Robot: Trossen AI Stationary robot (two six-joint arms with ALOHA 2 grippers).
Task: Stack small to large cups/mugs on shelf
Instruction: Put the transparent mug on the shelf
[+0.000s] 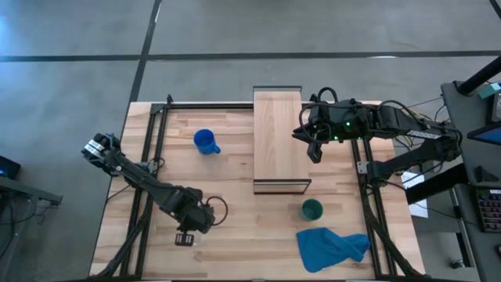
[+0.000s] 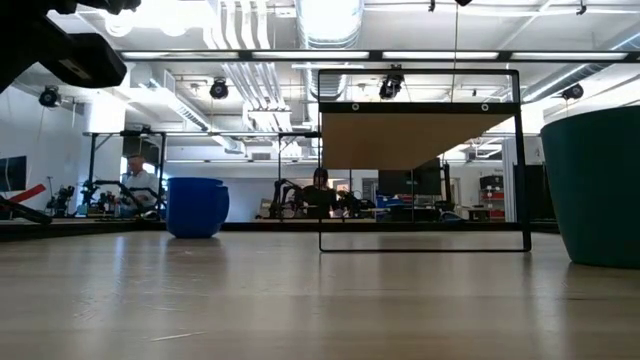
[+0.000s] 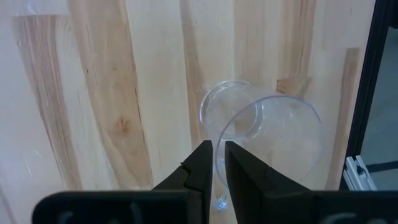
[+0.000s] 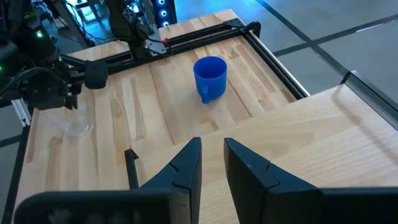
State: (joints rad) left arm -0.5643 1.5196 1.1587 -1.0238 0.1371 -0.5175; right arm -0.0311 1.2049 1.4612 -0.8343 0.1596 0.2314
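The tiny clear cup (image 3: 267,134) sits near the table's front left, with my left gripper (image 3: 218,163) not yet shut on its rim; it also shows as a faint clear cup (image 4: 76,127) under that gripper (image 4: 67,99) in the right wrist view. The blue mug (image 1: 206,142) stands upright on the tabletop, left of the shelf (image 1: 278,141). The dark green cup (image 1: 311,209) stands on the table in front of the shelf's near end. My right gripper (image 1: 315,150) hovers over the shelf's right edge, fingers (image 4: 189,163) a narrow gap apart and holding nothing. My left gripper straddles the clear cup's wall at the rim (image 3: 219,186), one finger (image 3: 200,168) outside the cup and the other finger (image 3: 245,174) inside it. The fingers come from above, pointing down. Whether the cup's base rests on the table or is lifted, I cannot tell.
A crumpled blue cloth (image 1: 333,247) lies at the table's front right, near the green cup. Dark frame rails (image 1: 153,149) run along the table's left and right sides. Bare wood lies between the blue mug and the left gripper.
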